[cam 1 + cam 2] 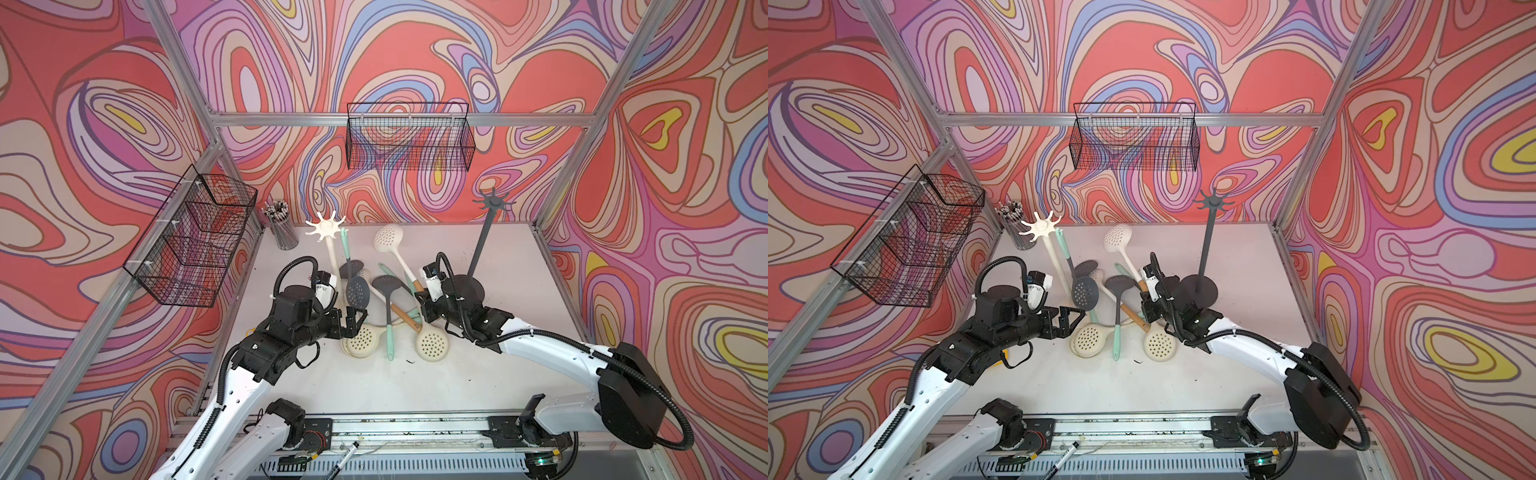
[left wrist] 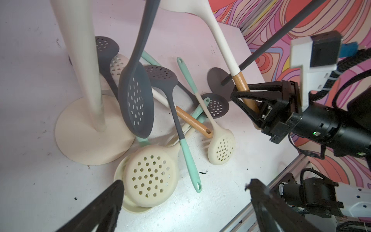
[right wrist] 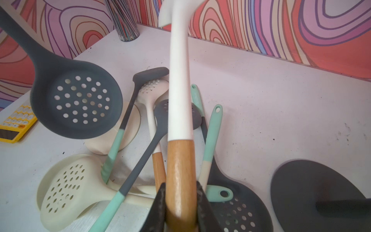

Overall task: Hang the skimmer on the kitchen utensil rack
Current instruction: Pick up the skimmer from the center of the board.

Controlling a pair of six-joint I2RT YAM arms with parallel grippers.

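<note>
The right claw (image 3: pixel 180 207) is pinched tight around the wooden grip of a white skimmer (image 1: pixel 386 240), holding it clear of the table (image 1: pixel 519 299). The skimmer leans up and away toward the far left. Its perforated head sits high in the middle of the scene, between the cream rack (image 1: pixel 332 257) on the left and the dark rack (image 1: pixel 478 249) on the right. The dark rack's round base sits just to the right of that claw. A grey skimmer (image 1: pixel 358 290) with a mint handle hangs from the cream rack. Below, a heap of other skimmers (image 1: pixel 388 307) lies crossed on the table between the two arms. The left claw (image 1: pixel 358 322) is spread wide with nothing in it, hovering high over a cream skimmer head (image 1: pixel 361 338) at the near left of the heap. A pen cup (image 1: pixel 284 239) stands in the far left corner.
</note>
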